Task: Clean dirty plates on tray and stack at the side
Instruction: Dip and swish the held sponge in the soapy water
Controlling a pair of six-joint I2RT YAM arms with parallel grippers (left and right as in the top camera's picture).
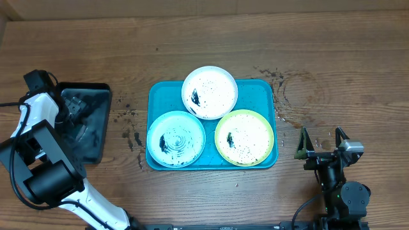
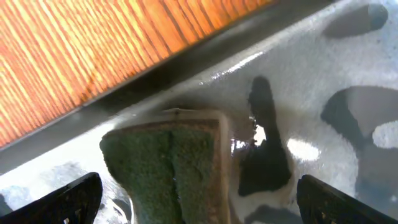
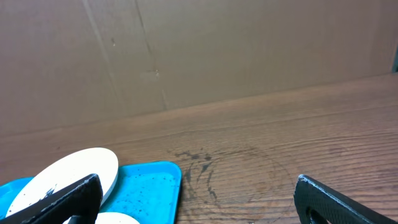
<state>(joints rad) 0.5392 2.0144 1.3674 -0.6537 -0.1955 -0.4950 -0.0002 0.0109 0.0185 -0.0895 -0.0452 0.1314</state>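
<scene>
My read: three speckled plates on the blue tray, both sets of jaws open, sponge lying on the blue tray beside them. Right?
Not quite. The sponge is in the black tray on the left, between the left gripper's open jaws, not on the blue tray; the left wrist view shows it. The three plates and the right gripper's open jaws are as you said.
</scene>
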